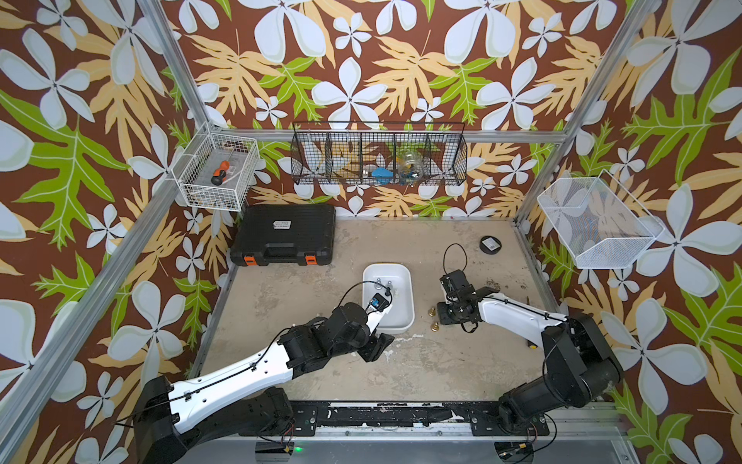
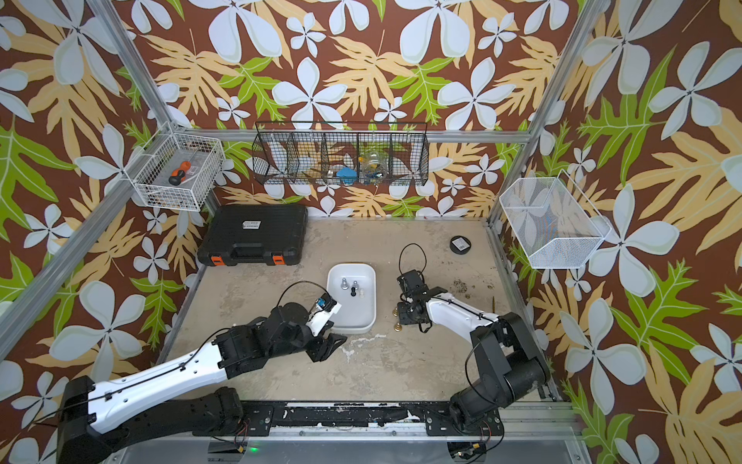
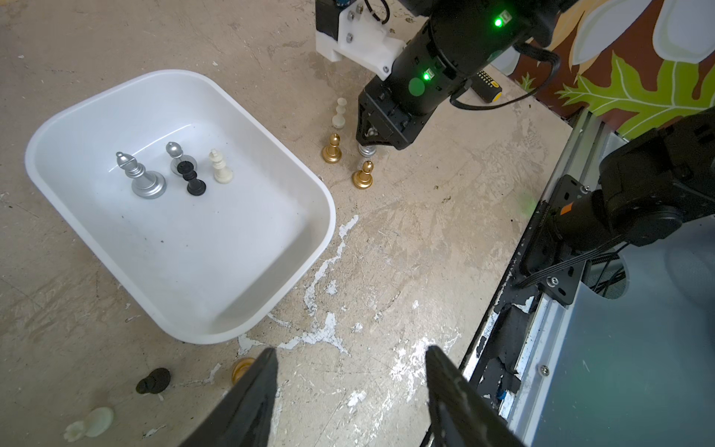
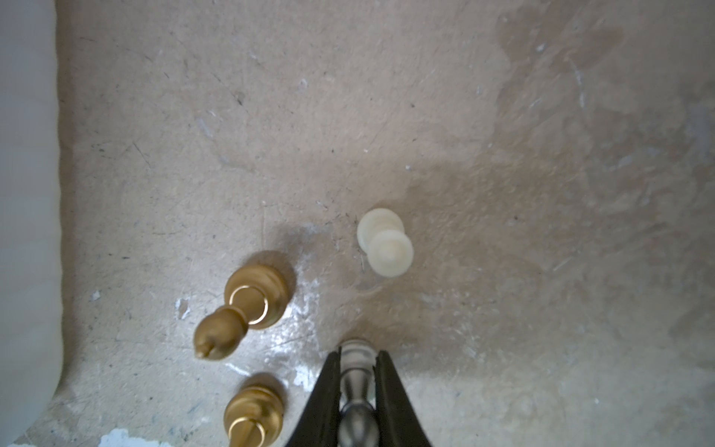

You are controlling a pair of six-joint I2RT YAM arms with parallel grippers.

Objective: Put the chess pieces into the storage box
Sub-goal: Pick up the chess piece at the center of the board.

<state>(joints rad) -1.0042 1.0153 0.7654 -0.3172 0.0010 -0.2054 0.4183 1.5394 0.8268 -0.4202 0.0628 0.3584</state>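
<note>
The white storage box (image 3: 216, 255) (image 1: 397, 315) holds several upright chess pieces: a silver bishop (image 3: 141, 178), a silver pawn (image 3: 175, 153), a black piece (image 3: 191, 178) and a cream one (image 3: 220, 167). Right of the box my right gripper (image 4: 358, 351) points down, shut on a silver pawn (image 4: 358, 420) (image 3: 366, 150). Two gold pawns (image 3: 332, 149) (image 3: 363, 176) and a cream pawn (image 3: 339, 113) stand beside it. My left gripper (image 3: 350, 352) hangs open over bare table at the box's near end. A black piece (image 3: 153, 381) and a cream piece (image 3: 91, 423) lie there, and a gold one (image 3: 242, 367) is half hidden by a finger.
A black case with orange latches (image 1: 285, 235) sits at the back left and a round black puck (image 1: 490, 244) at the back right. A yellow-handled screwdriver (image 3: 488, 83) lies behind the right arm. Wire baskets (image 1: 217, 170) hang on the walls. The metal front rail (image 3: 541, 309) borders the table.
</note>
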